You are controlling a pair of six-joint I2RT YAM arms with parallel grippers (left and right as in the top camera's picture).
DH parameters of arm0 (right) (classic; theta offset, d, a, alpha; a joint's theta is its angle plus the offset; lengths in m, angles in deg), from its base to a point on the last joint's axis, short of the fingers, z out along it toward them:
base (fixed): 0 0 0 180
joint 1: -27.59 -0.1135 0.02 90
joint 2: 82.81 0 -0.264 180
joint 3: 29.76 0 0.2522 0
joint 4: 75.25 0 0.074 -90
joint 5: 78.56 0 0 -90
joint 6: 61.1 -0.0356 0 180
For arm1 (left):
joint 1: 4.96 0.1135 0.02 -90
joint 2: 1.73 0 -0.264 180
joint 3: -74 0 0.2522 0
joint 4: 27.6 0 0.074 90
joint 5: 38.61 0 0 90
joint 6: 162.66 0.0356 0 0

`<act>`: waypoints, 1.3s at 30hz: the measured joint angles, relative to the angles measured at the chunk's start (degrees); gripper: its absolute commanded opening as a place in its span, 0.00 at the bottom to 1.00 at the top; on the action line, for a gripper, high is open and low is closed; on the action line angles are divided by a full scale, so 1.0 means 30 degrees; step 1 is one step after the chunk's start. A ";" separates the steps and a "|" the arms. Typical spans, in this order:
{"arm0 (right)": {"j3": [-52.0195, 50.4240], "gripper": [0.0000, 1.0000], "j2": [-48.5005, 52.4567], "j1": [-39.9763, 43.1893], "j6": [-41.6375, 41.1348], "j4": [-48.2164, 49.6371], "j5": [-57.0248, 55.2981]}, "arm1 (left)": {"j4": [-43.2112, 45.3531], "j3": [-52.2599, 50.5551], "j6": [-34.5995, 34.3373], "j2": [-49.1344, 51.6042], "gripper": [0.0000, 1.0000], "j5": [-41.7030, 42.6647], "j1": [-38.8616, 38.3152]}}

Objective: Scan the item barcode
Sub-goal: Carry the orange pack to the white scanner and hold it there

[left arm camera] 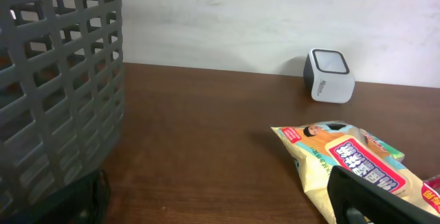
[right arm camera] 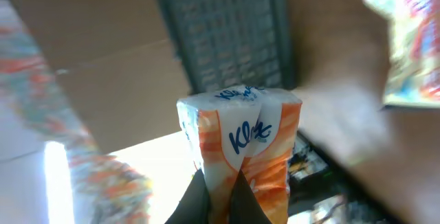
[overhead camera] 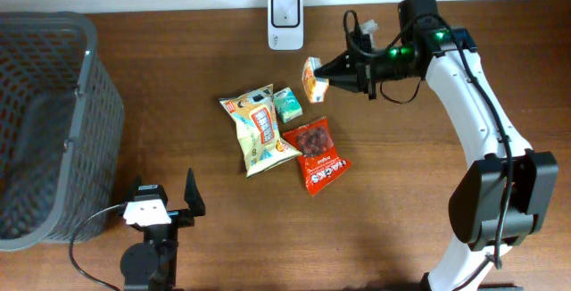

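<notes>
Right gripper (overhead camera: 328, 80): one, black, two fingers (right arm camera: 199, 200) — pinches tight on the lower edge of the tissue pack.
Tissue pack (overhead camera: 312, 78): one, a soft block in glossy wrap, orange and white with blue script; hangs clear of the table near the scanner, apart from it.
Scanner (overhead camera: 285, 9): one, a small white rounded box with a dark window; stands at the table's far edge.
Packets lying flat: three, all crinkly film — a pale yellow snack bag (overhead camera: 259, 130), a small green packet (overhead camera: 287, 104) just beside its upper corner, a red bag (overhead camera: 317, 154) to its right.
Left gripper (overhead camera: 165, 203): one, black; jaws spread as wide as they go, grasps nothing; sits near the front edge, beside the basket.
Basket (overhead camera: 85, 77): one, grey plastic, lattice walls of square holes, rounded corners; stands on the left.
Table (overhead camera: 178, 50): one, dark brown wood grain.
</notes>
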 measured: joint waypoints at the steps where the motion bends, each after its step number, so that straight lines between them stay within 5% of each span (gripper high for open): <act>1: 0.0000 0.04 0.0000 0.0000 -0.0656 0.0007 0.0423 | 0.0000 0.0000 0.0000 0.0000 0.99 0.0000 0.0000; 20: 0.0000 0.04 0.0000 -0.0452 -0.6193 0.4546 -0.1056 | 0.0000 0.0000 0.0000 0.0000 0.99 -0.0007 0.0000; 27: 0.0007 0.04 0.0000 -0.1166 -0.4648 0.8590 -0.3490 | 0.0000 0.0000 0.0000 0.0000 0.99 0.0000 0.0000; 33: 0.0000 0.04 0.0000 -0.2120 -0.1515 1.0491 -1.0819 | 0.0000 0.0000 0.0000 0.0000 0.99 0.0000 0.0000; 39: 0.0073 0.04 0.1457 -0.3300 -0.1129 1.7595 -1.4761 | 0.0000 0.0000 0.0000 0.0000 0.99 0.0000 0.0000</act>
